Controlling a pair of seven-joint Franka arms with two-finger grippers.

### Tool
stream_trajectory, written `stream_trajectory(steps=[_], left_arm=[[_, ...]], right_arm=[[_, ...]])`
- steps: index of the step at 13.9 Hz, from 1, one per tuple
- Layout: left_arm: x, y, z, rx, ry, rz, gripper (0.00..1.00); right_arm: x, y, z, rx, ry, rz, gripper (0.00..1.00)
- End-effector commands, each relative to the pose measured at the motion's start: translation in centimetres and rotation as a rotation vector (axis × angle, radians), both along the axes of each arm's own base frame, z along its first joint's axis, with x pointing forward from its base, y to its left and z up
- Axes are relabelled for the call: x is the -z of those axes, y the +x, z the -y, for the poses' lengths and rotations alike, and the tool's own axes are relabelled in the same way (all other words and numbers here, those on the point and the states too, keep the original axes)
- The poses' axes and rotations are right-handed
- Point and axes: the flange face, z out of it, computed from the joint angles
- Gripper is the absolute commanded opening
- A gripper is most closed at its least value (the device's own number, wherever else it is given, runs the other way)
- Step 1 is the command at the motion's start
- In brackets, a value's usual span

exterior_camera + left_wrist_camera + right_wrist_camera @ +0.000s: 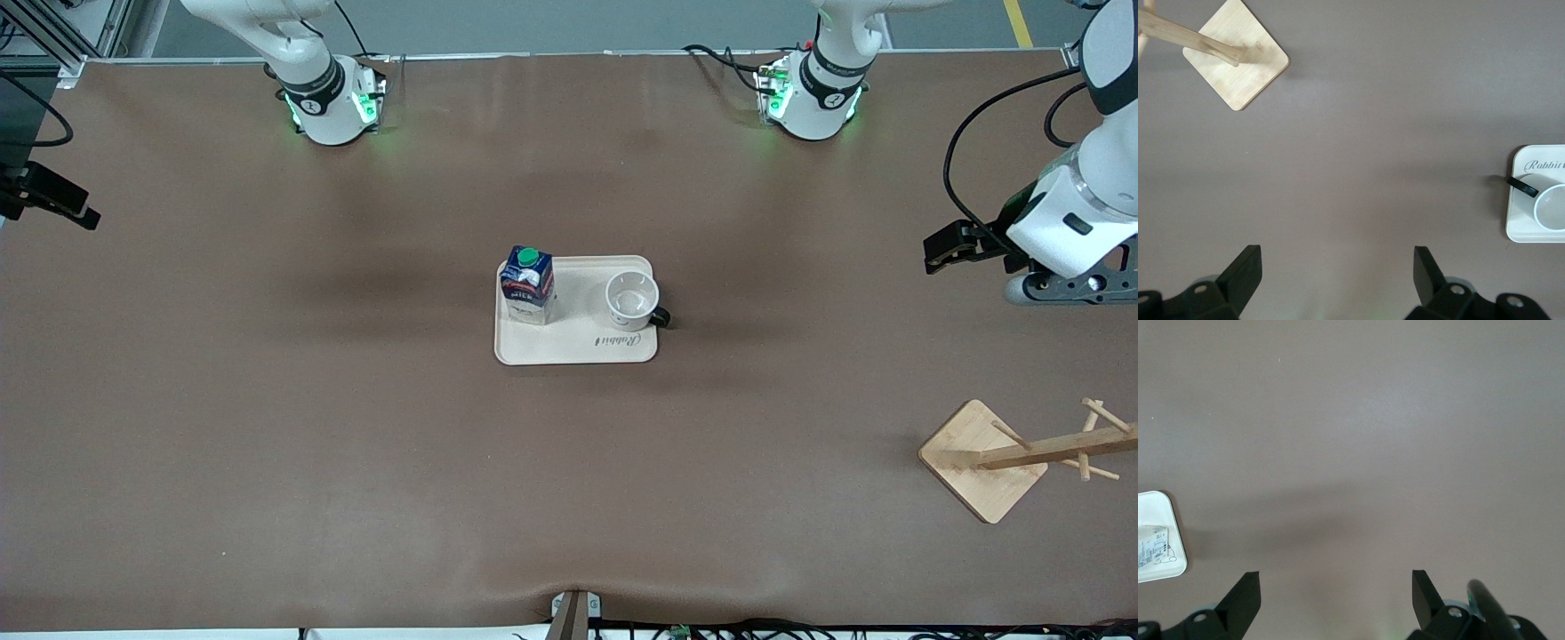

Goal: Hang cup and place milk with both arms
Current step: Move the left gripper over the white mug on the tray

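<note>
The white cup (632,300) stands upright on a cream tray (578,345) in the middle of the table, its black handle toward the left arm's end. The blue and white milk (528,284) with a green cap stands on the same tray, toward the right arm's end. My left gripper (935,252) is open and empty above bare table at the left arm's end. My right gripper (84,213) is open and empty at the right arm's end. The left wrist view shows the open gripper (1338,257), the cup (1553,207) and the tray (1525,223). The right wrist view shows the open gripper (1336,580) and the milk (1151,550).
A wooden cup rack (1049,449) with pegs stands on a square base (973,462) near the left arm's end, nearer to the front camera than the tray; it also shows in the left wrist view (1238,60). Brown table surface (311,400) surrounds the tray.
</note>
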Motion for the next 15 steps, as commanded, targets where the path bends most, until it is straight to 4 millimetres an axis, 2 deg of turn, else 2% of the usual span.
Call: stream_trajectory(steps=[1,4,6,9,11,15], left_arm=[[0.4,-0.1,3.7,-0.064,-0.004,-0.015,1.00],[2.1,-0.6,9.8,-0.147,0.014,-0.031,1.00],[3.9,-0.5,12.0,-0.193,0.019,-0.043,1.00],[7.8,-0.4,17.3,-0.258,0.023,-0.054,1.00],[10.5,-1.2,21.0,-0.314,0.025,-0.039,1.00],[16.0,-3.6,26.0,-0.444,0.027,-0.018,1.00]], right_arm=[[-0.4,-0.1,0.3,-0.010,-0.020,0.006,1.00],[-0.4,-0.1,0.3,-0.009,-0.018,0.006,1.00],[-0.4,-0.1,0.3,-0.009,-0.018,0.006,1.00],[-0.4,-0.1,0.4,-0.007,-0.017,0.008,1.00],[-0.5,0.0,0.4,-0.008,-0.013,0.011,1.00],[-0.8,0.4,0.0,-0.017,-0.020,0.046,1.00]])
